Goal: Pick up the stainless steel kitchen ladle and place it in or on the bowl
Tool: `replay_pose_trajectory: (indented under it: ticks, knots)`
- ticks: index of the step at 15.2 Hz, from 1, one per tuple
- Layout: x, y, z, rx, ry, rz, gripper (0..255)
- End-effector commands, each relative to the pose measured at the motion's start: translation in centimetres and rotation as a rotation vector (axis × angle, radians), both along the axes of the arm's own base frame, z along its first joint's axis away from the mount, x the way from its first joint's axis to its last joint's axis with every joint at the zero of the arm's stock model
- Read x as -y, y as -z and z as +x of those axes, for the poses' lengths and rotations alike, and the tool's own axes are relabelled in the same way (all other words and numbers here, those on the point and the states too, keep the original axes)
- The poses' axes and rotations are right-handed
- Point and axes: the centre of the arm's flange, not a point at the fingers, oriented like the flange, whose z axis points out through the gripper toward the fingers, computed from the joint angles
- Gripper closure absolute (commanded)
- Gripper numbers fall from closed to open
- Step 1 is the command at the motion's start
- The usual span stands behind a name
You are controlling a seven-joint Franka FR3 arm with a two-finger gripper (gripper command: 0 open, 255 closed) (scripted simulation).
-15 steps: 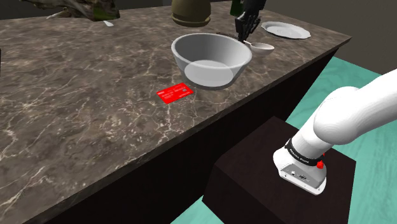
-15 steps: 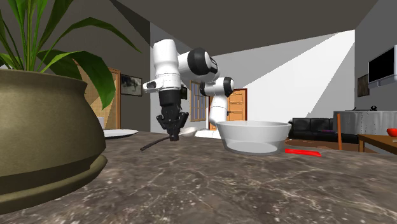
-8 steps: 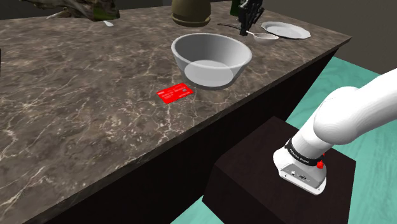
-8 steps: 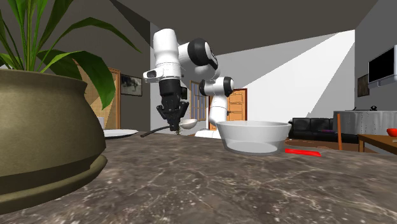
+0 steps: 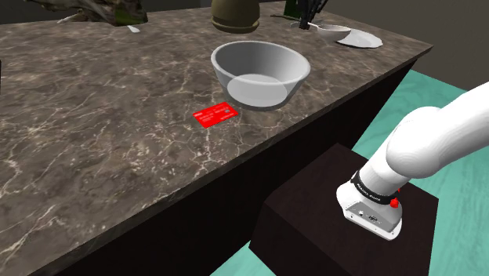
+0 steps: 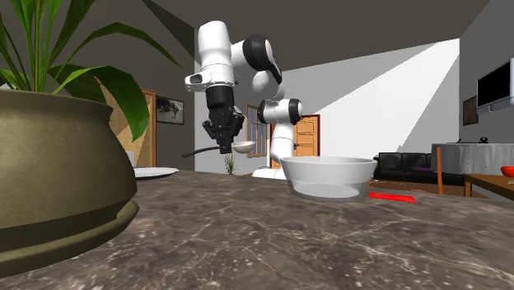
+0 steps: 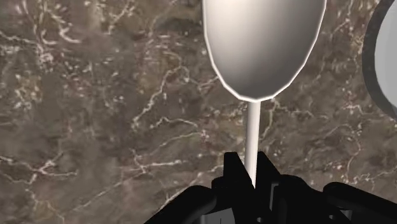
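Note:
The ladle hangs lifted above the marble counter (image 5: 117, 102), level, with a pale spoon-shaped cup (image 7: 264, 44) and a thin stem. My gripper (image 7: 252, 179) is shut on the ladle's stem just behind the cup. In the second exterior view the gripper (image 6: 224, 147) holds the ladle (image 6: 244, 146) well above the counter, its dark handle sticking out toward that view's left. In the shoulder view the ladle (image 5: 327, 29) and gripper (image 5: 308, 11) are at the far top, beyond the large white bowl (image 5: 258, 72). The bowl (image 6: 329, 175) is empty.
A white plate (image 5: 362, 38) lies just past the ladle near the counter's far corner. A red card (image 5: 215, 114) lies beside the bowl. A potted plant (image 5: 235, 14) stands at the back, large in the second exterior view's foreground (image 6: 58, 181).
The gripper has risen from the counter with the ladle in it; the ladle went from resting tilted on the surface to hanging level in the air.

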Motion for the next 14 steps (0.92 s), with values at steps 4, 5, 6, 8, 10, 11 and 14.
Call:
replay_pose_trajectory:
  ticks: [4, 5, 6, 8, 10, 11, 14]
  knots:
    - [0.0, -2.7, 0.0, 0.000, 0.000, 0.000, 255]
    - [0.0, -3.2, 0.0, 0.000, 0.000, 0.000, 255]
    - [0.0, -3.7, 0.0, 0.000, 0.000, 0.000, 255]
    - [0.0, -4.8, 0.0, 0.000, 0.000, 0.000, 255]
    - [0.0, -5.8, 0.0, 0.000, 0.000, 0.000, 255]
    - [0.0, -6.4, 0.0, 0.000, 0.000, 0.000, 255]
    - [-2.6, -6.7, -0.4, 0.000, 0.000, 0.000, 255]
